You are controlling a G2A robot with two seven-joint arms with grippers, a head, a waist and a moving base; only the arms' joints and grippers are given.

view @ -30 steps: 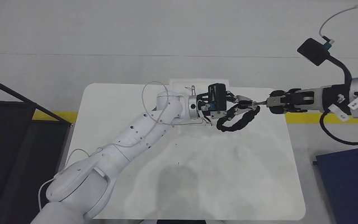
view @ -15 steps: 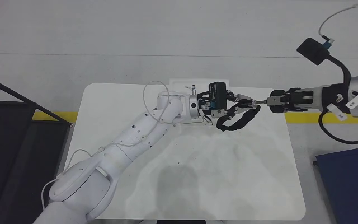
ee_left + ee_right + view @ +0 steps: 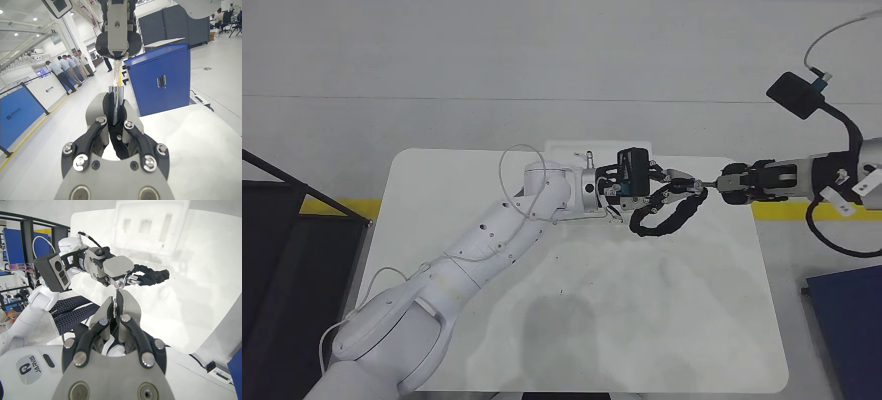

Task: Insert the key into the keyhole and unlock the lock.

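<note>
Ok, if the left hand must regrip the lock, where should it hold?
Take the lock by its short metal barrel, pinched across the sides, coming from the end away from the keyhole, as the left hand holds it now. That leaves the keyhole face open to the key in the right hand. The cloth-covered cable looks too limp to steady it.

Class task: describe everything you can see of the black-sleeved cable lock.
The black-sleeved cable lock is a loop of cable in wrinkled black fabric, its ends meeting at a shiny silver metal cylinder. The left hand is shut on the cylinder, holding it over the white table, loop jutting sideways. The silver key in the right hand meets the cylinder's keyhole end; how deep is unclear.
</note>
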